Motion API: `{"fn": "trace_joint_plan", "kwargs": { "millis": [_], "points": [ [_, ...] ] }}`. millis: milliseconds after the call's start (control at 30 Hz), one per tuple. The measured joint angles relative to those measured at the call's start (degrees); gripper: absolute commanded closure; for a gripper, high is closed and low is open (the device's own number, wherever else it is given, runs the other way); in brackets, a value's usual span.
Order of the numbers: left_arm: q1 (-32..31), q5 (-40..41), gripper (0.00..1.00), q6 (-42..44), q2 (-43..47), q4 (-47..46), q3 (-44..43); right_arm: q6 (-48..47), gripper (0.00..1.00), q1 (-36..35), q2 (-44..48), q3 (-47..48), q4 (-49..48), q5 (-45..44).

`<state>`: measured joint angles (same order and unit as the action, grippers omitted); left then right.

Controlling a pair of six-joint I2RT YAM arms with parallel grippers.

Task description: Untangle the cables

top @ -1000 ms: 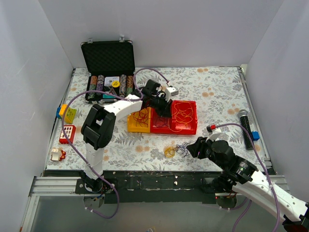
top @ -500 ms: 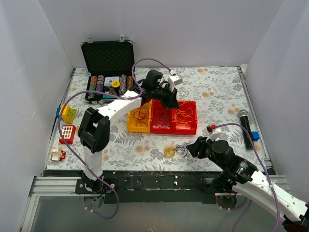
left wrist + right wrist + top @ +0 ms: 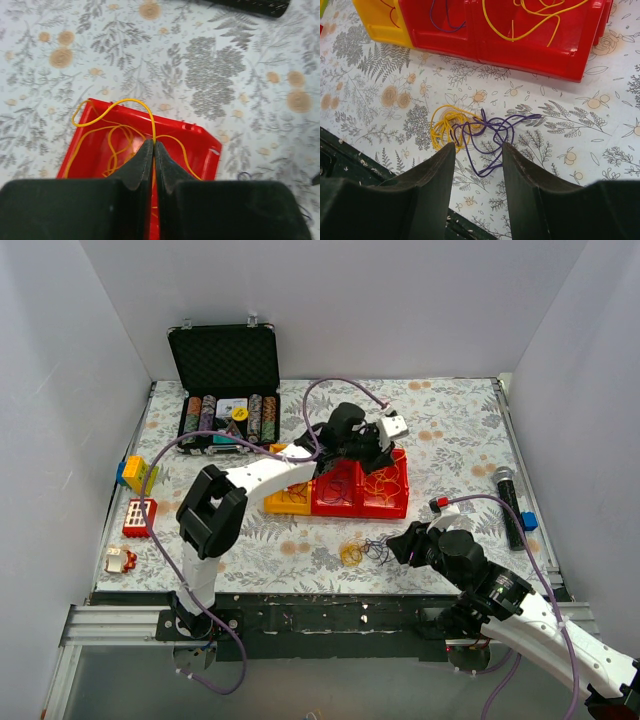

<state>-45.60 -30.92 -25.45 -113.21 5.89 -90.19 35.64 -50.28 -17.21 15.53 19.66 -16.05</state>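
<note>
Left edge of the counter (image 3: 450, 420): three small toys (image 3: 139, 515) in a row, well apart from the work. Far left: one black case (image 3: 225, 360), lid up, rows of chips (image 3: 225, 418) inside. None of it blocks either arm.

Centre: one tray (image 3: 300, 506) with three compartments, one yellow on the left and two red. A red cable (image 3: 390, 10) lies in the yellow one, a purple cable (image 3: 445, 20) in the middle one and a yellow cable (image 3: 112, 107) in the right one.

The left arm rises from its near-left base, elbow bent high, forearm stretched right and away over the tray. The left end effector (image 3: 153, 150) points more level than down over the right red compartment, fingers pinched together on the yellow cable, which loops up and out past the tray rim.

Just in front of the tray, on the bare counter, sit the rest of the cables (image 3: 475, 130): one tangle, with a yellow coil on the left and purple loops on the right, overlapping. I cannot tell if other colours are mixed in.

The right arm comes in low from the near-right, aimed left. The right end effector (image 3: 477, 150) hangs over the tangle with fingers spread apart, gripping nothing.

Far right: one black microphone (image 3: 508, 502) lying flat with a small blue piece (image 3: 529, 521) beside it, clear of both arms.
</note>
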Motion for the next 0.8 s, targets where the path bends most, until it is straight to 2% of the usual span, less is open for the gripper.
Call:
{"fn": "trace_joint_plan", "kwargs": {
  "millis": [233,500,733,800],
  "points": [
    [-0.5,8.76,1.0,13.38,-4.44,-4.98,0.76,0.13,0.5,0.0,0.02,0.0,0.0,-0.39],
    [-2.38,12.44,1.0,24.5,-6.47,-7.63,5.92,0.15,0.5,0.0,0.0,0.0,0.0,-0.55],
    [-5.11,13.46,1.0,26.97,-6.6,-7.63,6.4,0.17,0.5,0.0,0.0,0.0,0.13,-0.76],
    [-5.27,13.66,0.93,26.93,-6.6,-7.54,6.4,0.17,0.5,0.0,0.02,0.0,0.13,-0.76]
  ]
}}
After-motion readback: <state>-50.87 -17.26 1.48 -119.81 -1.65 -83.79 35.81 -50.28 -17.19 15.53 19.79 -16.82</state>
